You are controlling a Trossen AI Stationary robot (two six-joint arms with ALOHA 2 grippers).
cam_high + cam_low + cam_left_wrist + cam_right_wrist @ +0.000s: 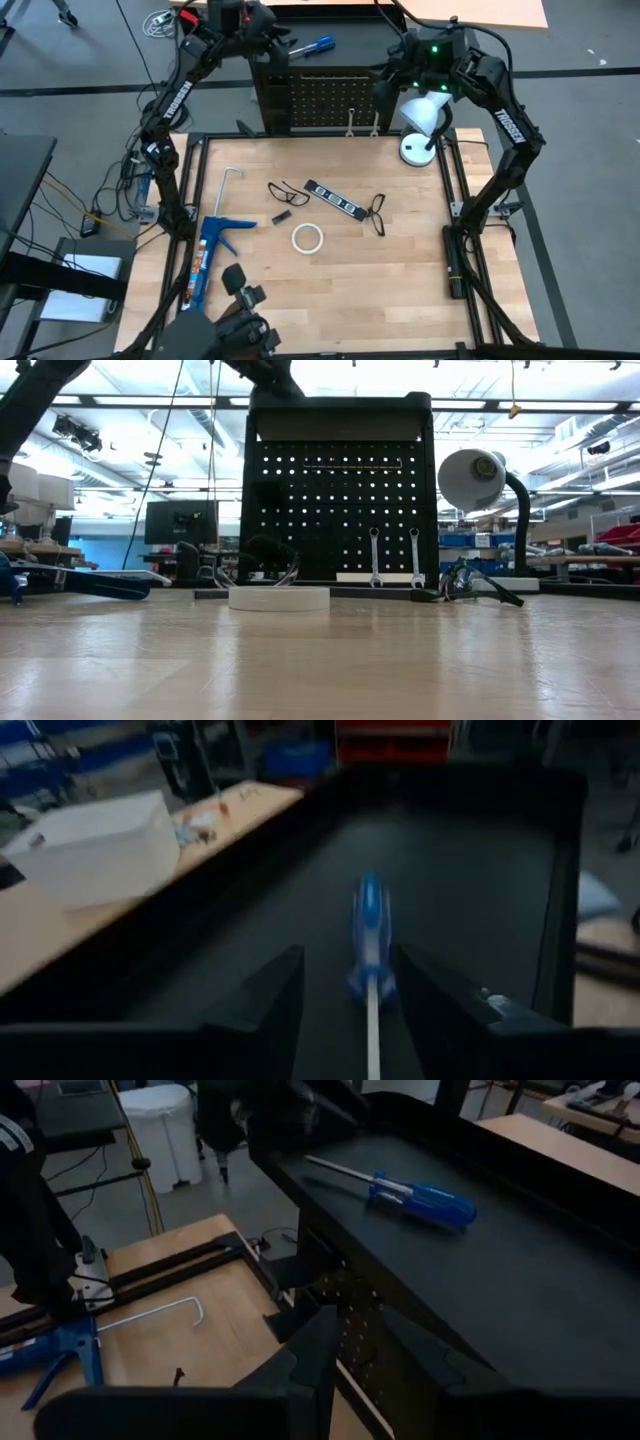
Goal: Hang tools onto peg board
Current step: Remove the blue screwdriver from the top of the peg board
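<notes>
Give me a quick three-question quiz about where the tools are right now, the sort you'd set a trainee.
1. True or false: the blue-handled screwdriver hangs from a peg on the front of the peg board.
2. How many silver wrenches hang on the board's front? A) one B) two C) four
3. Fill in: the white tape ring lies flat on the ____.

Key:
1. False. It lies flat on the shelf on top of the board.
2. B. They hang side by side, low on the board.
3. Table.
</notes>
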